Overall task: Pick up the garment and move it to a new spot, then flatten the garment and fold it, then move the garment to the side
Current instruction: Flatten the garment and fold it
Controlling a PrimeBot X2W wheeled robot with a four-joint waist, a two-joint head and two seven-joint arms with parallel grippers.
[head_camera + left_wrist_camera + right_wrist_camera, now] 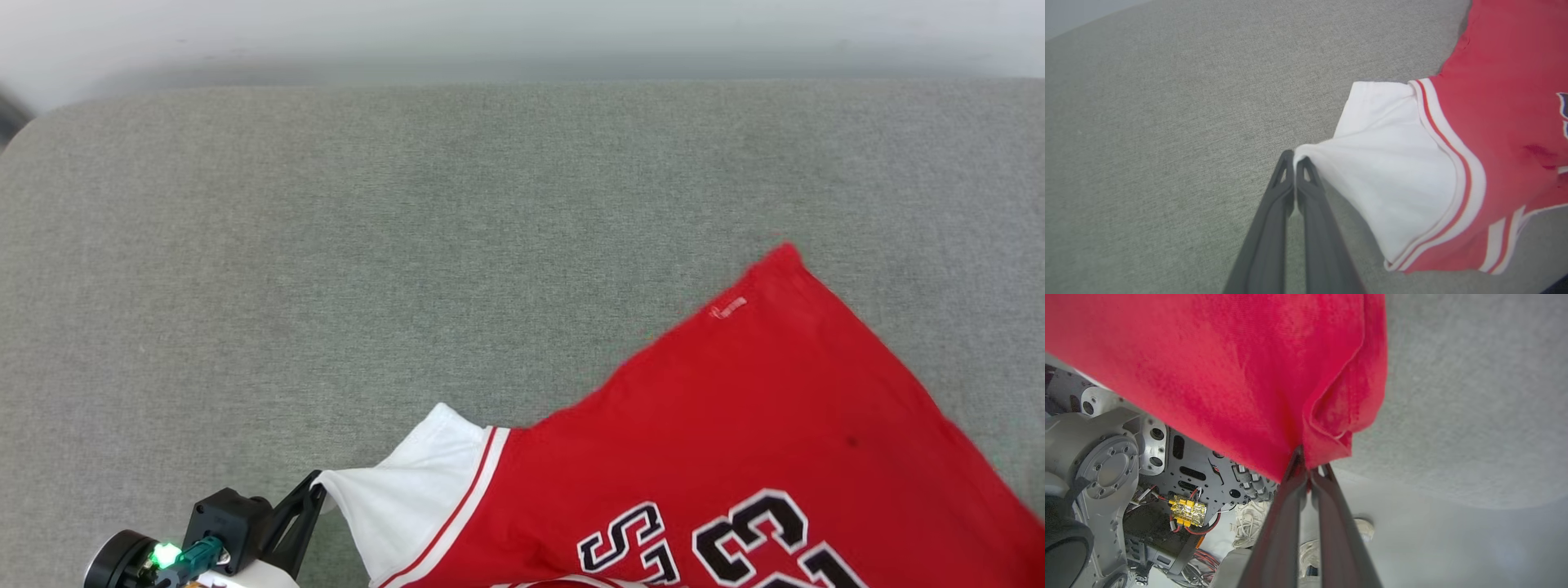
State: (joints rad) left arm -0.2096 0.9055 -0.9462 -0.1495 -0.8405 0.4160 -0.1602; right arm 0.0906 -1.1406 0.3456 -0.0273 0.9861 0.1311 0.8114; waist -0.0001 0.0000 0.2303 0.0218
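The red jersey T-shirt with white sleeves [735,425], looking soft, light and limp, stretches across the near right of the grey fabric bench [326,245], left gripper [1294,160] pinched closed on its sleeve edge, right gripper [1308,467] clamped on a bunched red edge, both sensible holds.

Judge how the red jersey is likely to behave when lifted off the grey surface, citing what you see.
Probably floppy: the garment has its white sleeve drawn to a point where the left gripper pinches it. Likely to sag between grips: its red cloth folds and droops at the right gripper. Probably light, as fingertip pinches hold it.
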